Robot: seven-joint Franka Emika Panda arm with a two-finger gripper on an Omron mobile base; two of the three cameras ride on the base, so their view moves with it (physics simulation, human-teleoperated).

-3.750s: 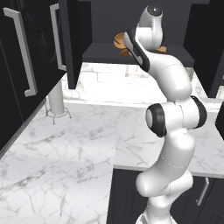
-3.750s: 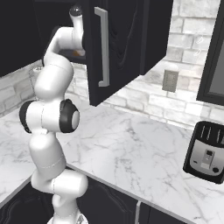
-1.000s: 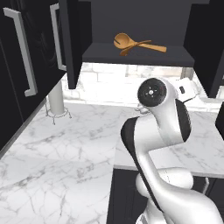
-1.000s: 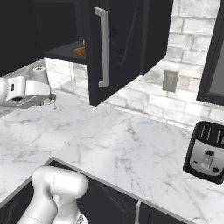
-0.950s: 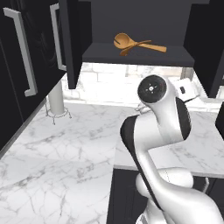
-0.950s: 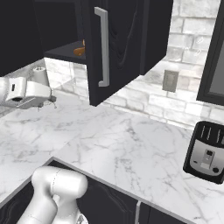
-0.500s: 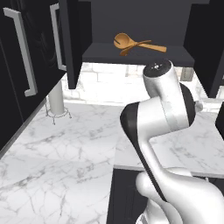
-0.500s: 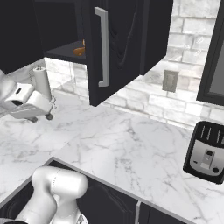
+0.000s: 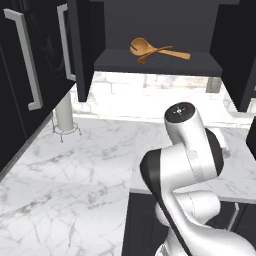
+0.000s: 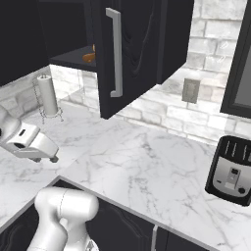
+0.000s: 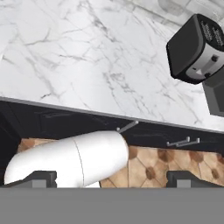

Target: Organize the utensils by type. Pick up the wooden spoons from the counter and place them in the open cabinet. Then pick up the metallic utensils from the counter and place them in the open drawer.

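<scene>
up in the open cabinet (image 9: pixel 157 62), well above and far from the jaws, the two wooden spoons (image 9: pixel 152 50) lie crossed on the shelf, while the gripper (image 11: pixel 111 178) hangs low over the marble counter (image 11: pixel 65 52) with jaws spread wide, pinching nothing, a toaster (image 11: pixel 197 43) beyond them.

Place: a home kitchen, rendered.
Worktop: white marble counter (image 10: pixel 147 162) over dark cabinet fronts with bar handles.
Wall: pale brick, with a socket (image 10: pixel 190 91).
Storage: open cabinet (image 9: pixel 157 62) holding wooden spoons (image 9: pixel 150 50).
Appliances: toaster (image 10: pixel 234 169); paper towel roll (image 10: pixel 47 94) on a stand.
Floor: tan tiles (image 11: pixel 175 164).
</scene>
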